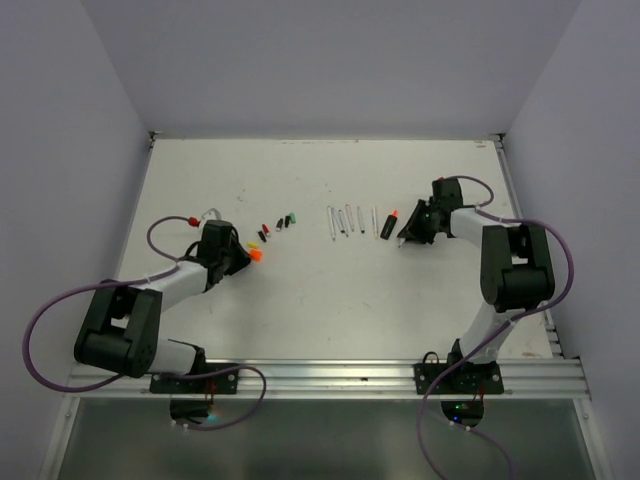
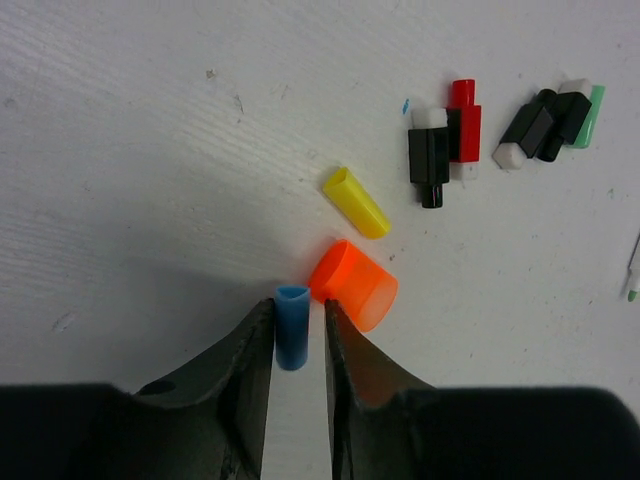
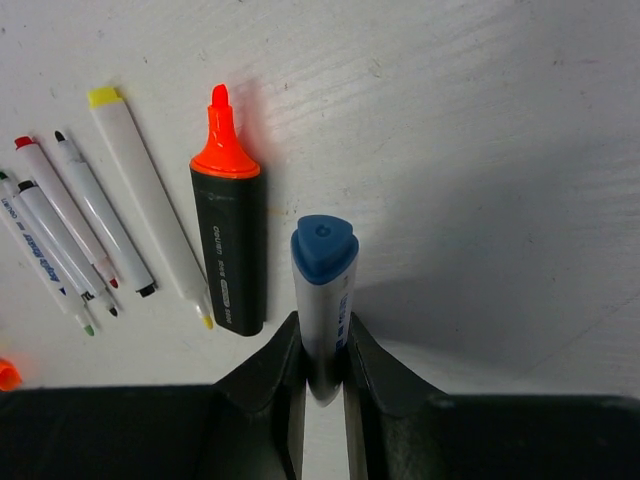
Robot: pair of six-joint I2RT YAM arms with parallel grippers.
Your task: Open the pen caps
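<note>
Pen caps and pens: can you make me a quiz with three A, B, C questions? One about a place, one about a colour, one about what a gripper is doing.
1. Where does the orange cap lie?
A) right beside the left gripper
B) on top of a white pen
C) by the wall

2. What colour is the cap that the left gripper pinches?
A) red
B) blue
C) green

3. What is the right gripper doing?
A) hanging open
B) gripping a yellow cap
C) shut on a blue-ended pen

Answers: A, it lies by that gripper's finger; B, the blue cap sits between the fingers; C, both fingers press the pen's barrel.
</note>
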